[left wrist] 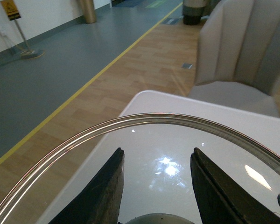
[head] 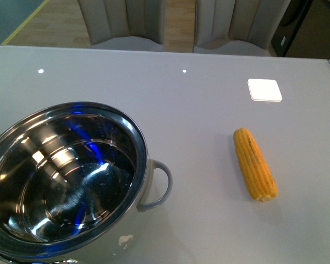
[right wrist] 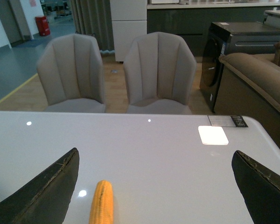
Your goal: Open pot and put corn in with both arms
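1. The front view gives me the pot (head: pixel 144 154) uncovered at the near left of the table (head: pixel 198 110), with no arm in sight. Only the left wrist view shows the glass lid (left wrist: pixel 149 119), off the pot.
2. The corn (head: pixel 254 164) lies flat on the table, well to the right of the pot, tapered end pointing away from me. The right wrist view cuts the corn (right wrist: pixel 101 203) off at the frame edge.
3. The pot is round, mirror-bright steel, with a grey loop handle (head: pixel 164 184) facing the corn. The cob is yellow-orange with rows of kernels. The table is glossy pale grey, and a flat white square (head: pixel 264 89) lies beyond the corn.
4. Left pincer (left wrist: pixel 157 151): its flat black fingers (left wrist: pixel 107 186) are closed in on either side of the knob (left wrist: pixel 156 218), carrying the lid. The contact itself is cut off by the frame.
5. Right pincer (right wrist: pixel 155 151): spread wide, empty, touching nothing, over the table with the corn below the gap.
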Controlling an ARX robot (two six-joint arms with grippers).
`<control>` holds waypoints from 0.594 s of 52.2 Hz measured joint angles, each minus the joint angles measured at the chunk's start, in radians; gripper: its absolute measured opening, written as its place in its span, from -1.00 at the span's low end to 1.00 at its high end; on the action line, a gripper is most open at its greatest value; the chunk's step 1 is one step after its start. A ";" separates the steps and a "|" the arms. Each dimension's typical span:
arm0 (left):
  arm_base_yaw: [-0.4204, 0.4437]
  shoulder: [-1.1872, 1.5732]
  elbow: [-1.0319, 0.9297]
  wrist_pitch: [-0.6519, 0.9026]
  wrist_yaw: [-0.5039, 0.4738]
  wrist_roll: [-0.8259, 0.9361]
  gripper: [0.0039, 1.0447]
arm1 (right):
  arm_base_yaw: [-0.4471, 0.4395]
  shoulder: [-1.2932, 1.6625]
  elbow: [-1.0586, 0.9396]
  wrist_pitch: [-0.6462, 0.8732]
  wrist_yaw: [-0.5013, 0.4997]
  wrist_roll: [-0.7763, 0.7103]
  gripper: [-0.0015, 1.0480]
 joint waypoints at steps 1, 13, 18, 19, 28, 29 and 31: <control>0.033 0.029 0.005 0.020 0.014 0.009 -0.26 | 0.000 0.000 0.000 0.000 0.000 0.000 0.83; 0.203 0.257 0.091 0.091 0.077 0.038 -0.26 | 0.000 0.000 0.000 0.000 0.000 0.000 0.83; 0.235 0.349 0.146 0.114 0.093 0.038 -0.26 | 0.000 0.000 0.000 0.000 0.000 0.000 0.83; 0.239 0.369 0.156 0.119 0.095 0.038 -0.26 | 0.000 0.000 0.000 0.000 0.000 0.000 0.83; 0.253 0.522 0.233 0.163 0.109 0.039 -0.26 | 0.000 0.000 0.000 0.000 0.000 0.000 0.83; 0.253 0.542 0.241 0.172 0.115 0.041 -0.26 | 0.000 0.000 0.000 0.000 0.000 0.000 0.83; 0.253 0.577 0.253 0.189 0.125 0.048 -0.26 | 0.000 0.000 0.000 0.000 0.000 0.000 0.83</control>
